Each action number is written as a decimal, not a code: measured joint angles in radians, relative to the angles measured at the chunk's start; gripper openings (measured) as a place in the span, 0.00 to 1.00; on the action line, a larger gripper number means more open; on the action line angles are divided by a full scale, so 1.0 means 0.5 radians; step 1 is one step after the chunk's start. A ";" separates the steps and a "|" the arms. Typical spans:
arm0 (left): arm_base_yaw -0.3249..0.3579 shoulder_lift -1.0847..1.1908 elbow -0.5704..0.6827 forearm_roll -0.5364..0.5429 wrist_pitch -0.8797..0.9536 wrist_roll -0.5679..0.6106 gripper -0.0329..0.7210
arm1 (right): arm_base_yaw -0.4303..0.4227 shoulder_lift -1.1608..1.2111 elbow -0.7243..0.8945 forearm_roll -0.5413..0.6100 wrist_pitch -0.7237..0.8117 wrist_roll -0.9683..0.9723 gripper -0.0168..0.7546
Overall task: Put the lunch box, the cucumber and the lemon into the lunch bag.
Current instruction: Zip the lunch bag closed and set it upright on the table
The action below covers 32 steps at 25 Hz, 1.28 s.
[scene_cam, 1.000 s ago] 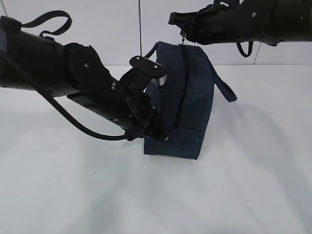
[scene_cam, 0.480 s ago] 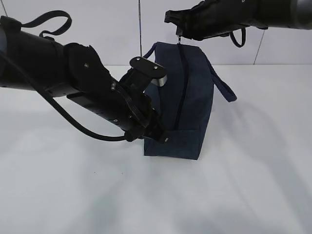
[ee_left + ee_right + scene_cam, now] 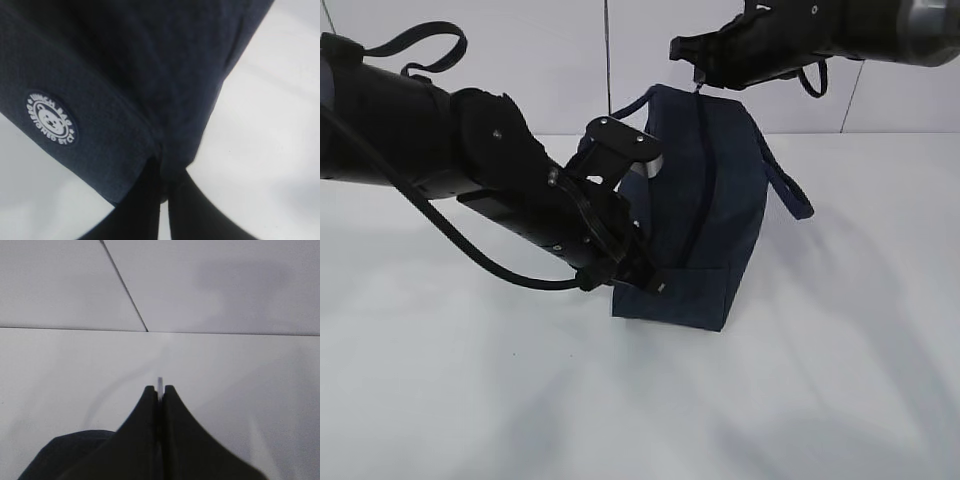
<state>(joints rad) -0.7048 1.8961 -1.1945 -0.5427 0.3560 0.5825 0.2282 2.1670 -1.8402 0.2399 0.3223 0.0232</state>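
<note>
The dark navy lunch bag (image 3: 715, 215) stands on end on the white table, leaning slightly to the right, with its zipper running down the side that faces the exterior view. My left gripper (image 3: 645, 280) is shut on the fabric of the bag's lower left corner. In the left wrist view that gripper (image 3: 162, 167) pinches a fold of fabric near the round white logo (image 3: 51, 119). My right gripper (image 3: 698, 80) is above the bag's top, shut on the metal zipper pull (image 3: 160, 382), which pokes out between its tips (image 3: 159, 388). The lunch box, the cucumber and the lemon are out of view.
One bag handle (image 3: 790, 190) loops out to the right and another (image 3: 630, 105) sits behind the top left. A pale wall (image 3: 520, 60) rises close behind the table. My left arm (image 3: 440, 150) reaches in low across the left side.
My right gripper has come down a little and shifted right with the zipper pull. The bag's top and right handle have leaned right with it. The left gripper has kept its grip and place.
</note>
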 joint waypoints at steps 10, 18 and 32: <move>0.000 0.000 0.000 0.000 0.053 0.000 0.03 | -0.014 0.112 -0.041 0.000 0.005 0.000 0.04; 0.000 -0.106 0.000 -0.064 0.164 0.000 0.12 | -0.014 0.057 -0.041 0.000 0.087 0.000 0.04; 0.138 -0.475 -0.172 -0.064 0.533 -0.484 0.46 | -0.014 0.042 -0.052 0.000 0.147 -0.032 0.04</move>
<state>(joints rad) -0.6356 1.6588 -1.2805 -0.5747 0.6226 0.3404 0.2212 2.1882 -1.8664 0.2399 0.3958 0.0072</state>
